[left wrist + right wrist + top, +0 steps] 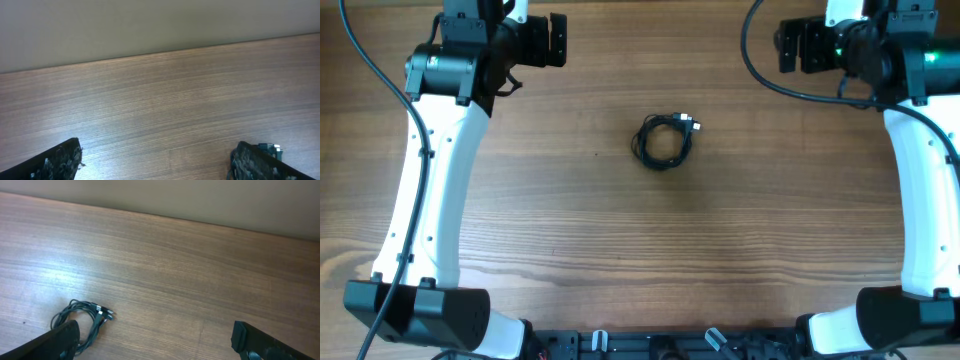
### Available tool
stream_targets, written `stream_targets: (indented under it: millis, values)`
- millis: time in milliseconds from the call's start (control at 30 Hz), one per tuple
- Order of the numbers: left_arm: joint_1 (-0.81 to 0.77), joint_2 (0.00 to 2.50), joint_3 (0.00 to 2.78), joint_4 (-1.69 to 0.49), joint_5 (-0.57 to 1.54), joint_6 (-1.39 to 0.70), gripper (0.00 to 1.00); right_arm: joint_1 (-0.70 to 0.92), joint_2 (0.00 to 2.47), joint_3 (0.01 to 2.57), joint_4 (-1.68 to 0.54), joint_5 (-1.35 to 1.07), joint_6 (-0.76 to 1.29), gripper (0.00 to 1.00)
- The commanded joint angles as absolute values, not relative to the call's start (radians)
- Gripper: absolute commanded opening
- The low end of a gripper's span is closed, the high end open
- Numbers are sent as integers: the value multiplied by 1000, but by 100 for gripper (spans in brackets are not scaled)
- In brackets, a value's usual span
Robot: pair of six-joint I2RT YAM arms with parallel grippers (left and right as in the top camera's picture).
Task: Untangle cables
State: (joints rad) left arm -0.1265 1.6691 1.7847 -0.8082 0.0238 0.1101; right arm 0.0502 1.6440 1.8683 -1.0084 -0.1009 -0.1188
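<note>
At the middle of the counter (570, 220) the cables (664, 141) lie wound in one small, roughly round coil, so no long axis stands out. Their silver-tipped plug ends (691, 125) poke out toward the far right. Farther back, the left tool (557, 40) and right tool (790, 47) hang wide open and empty, probably parked apart to leave the coil reachable from either side.

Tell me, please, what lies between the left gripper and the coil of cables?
Only bare wooden table lies between the left gripper and the coiled cables; the overhead view shows that stretch with nothing on it.
</note>
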Motion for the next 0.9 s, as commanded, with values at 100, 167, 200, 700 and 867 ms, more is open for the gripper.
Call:
stream_targets:
  millis: [100,167,200,700,867]
  values:
    - [-134,1671,1797,-809,109,97,100,45,1655,1890,-993,-125,-139,100]
    - [-134,1672,1797,-809,108,97,100,45,1655,1890,-1010,-125,-139,100]
    - [-134,1672,1797,-808,108,97,100,45,1655,1890,-1018,-125,-139,100]
    - [-134,1781,1797,-806,231,73,100,45,1659,1890,-1034,-107,-183,100]
    - [-140,1838,1797,-806,273,71,100,46,1659,1890,-1060,-125,-183,100]
